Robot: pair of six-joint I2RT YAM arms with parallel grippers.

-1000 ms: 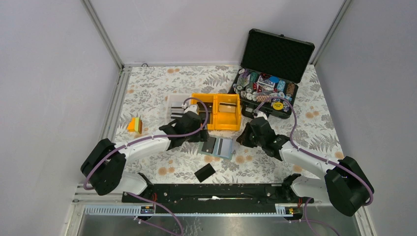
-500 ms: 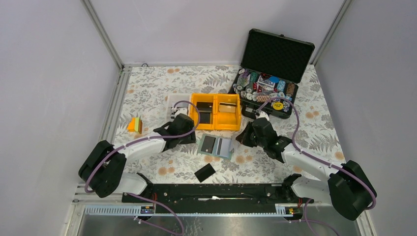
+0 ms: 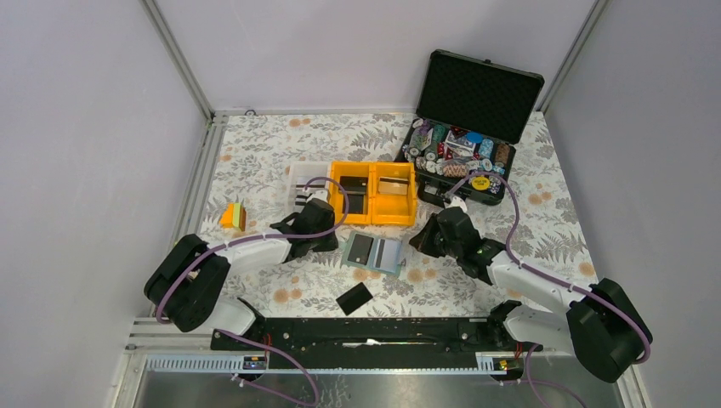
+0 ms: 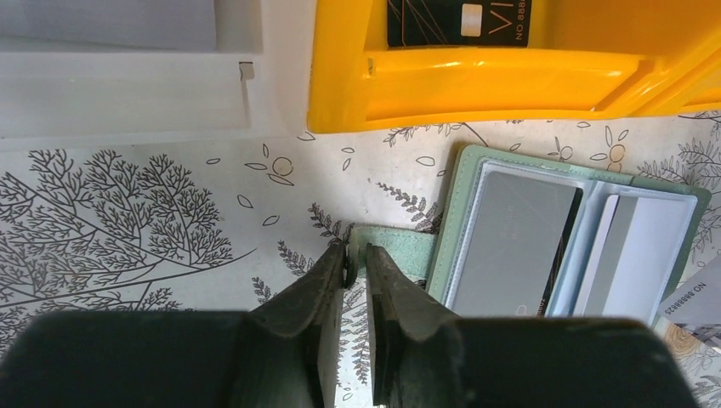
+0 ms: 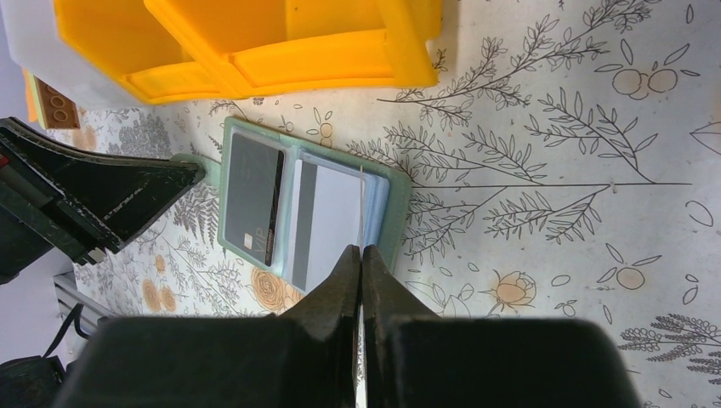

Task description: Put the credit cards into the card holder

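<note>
Table (image 3: 255, 144) is viewed whole from above-behind by top cam. Wrist cams are set close, low, facing down-forward. Holder (image 3: 375, 252) and yellow bin (image 3: 384, 218) are shared by all 3.

White-and-black jointed arms (image 3: 255, 251), looping purple cables (image 3: 508, 212), dark wedge-shaped claws (image 4: 355, 255)

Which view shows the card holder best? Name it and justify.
Right wrist: the open card holder lies almost whole in view, both pockets showing. Left wrist shows it larger but cut off below. Top external shows it whole but small.
</note>
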